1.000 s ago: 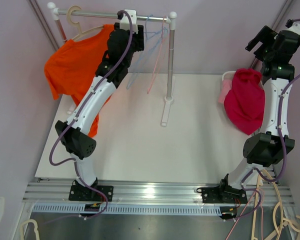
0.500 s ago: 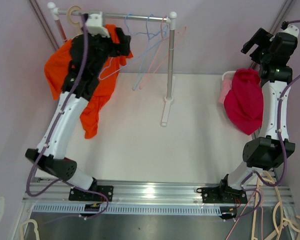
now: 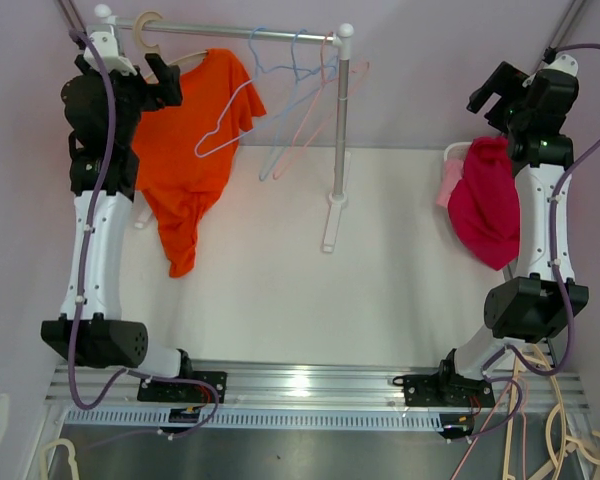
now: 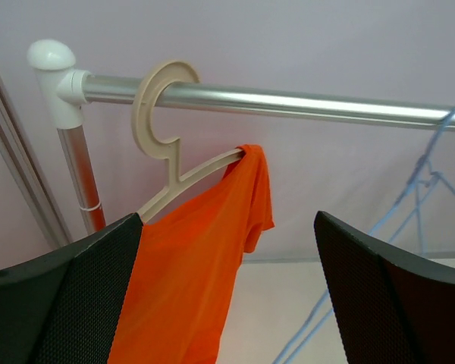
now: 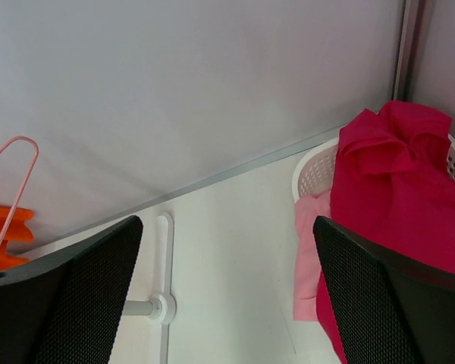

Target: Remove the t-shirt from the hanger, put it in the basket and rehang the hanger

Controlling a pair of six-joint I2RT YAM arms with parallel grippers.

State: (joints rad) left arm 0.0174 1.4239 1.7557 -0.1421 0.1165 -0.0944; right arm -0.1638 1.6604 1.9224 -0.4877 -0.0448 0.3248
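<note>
We see one orange t-shirt (image 3: 195, 150) of soft, creased cloth on one flat beige hanger (image 4: 163, 125) with a broad ring-shaped hook. It hangs at the left end of a shiny round metal rail (image 3: 230, 32), above the counter's (image 3: 280, 290) far left corner, with the cloth bunched at the tip of one hanger arm.

The left hand (image 4: 227, 220) is just beside it, its textured black fingers (image 4: 76, 296) wide apart and holding nothing. The right hand (image 5: 226, 224) is also spread and holding nothing.

Thin blue and pink wire hangers (image 3: 290, 70) share the rail; we cannot count them surely.

At the counter's right edge, one white perforated basket (image 5: 315, 171) holds a crimson garment (image 3: 490, 205) and a pale pink cloth (image 3: 448, 180).
</note>
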